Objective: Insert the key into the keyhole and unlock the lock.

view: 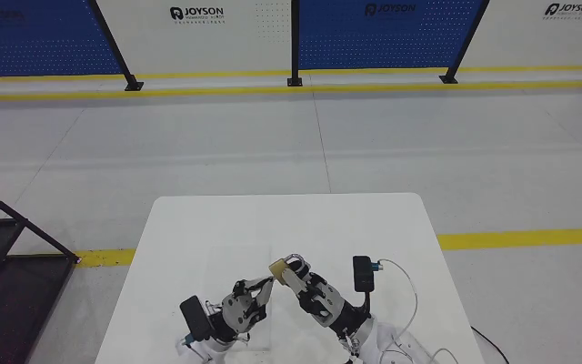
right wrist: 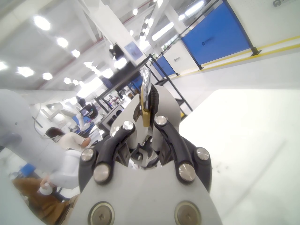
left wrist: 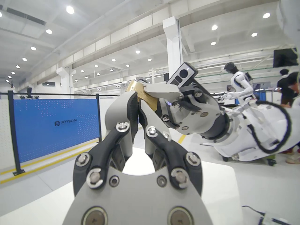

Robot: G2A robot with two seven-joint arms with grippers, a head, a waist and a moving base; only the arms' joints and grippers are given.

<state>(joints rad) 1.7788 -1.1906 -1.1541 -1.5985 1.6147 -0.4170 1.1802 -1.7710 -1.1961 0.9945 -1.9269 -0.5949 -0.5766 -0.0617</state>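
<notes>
Table [view: 182,237]: white, both arms held above its near edge. My right gripper [right wrist: 147,94]: clamped on the lock [right wrist: 145,115], gripping its flat faces. My left gripper [left wrist: 137,106]: tips drawn together just beside the lock; key not discernible between them. Judgement: lock dense, rigid, slick brass. Key thin, liable to twist; pinch its head.

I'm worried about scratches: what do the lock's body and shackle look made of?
The lock body looks like brass: yellow-gold, dull sheen. Its shackle looks like steel, probably plated: silvery and mirror-bright. Colour and shine alone can't confirm either.
</notes>
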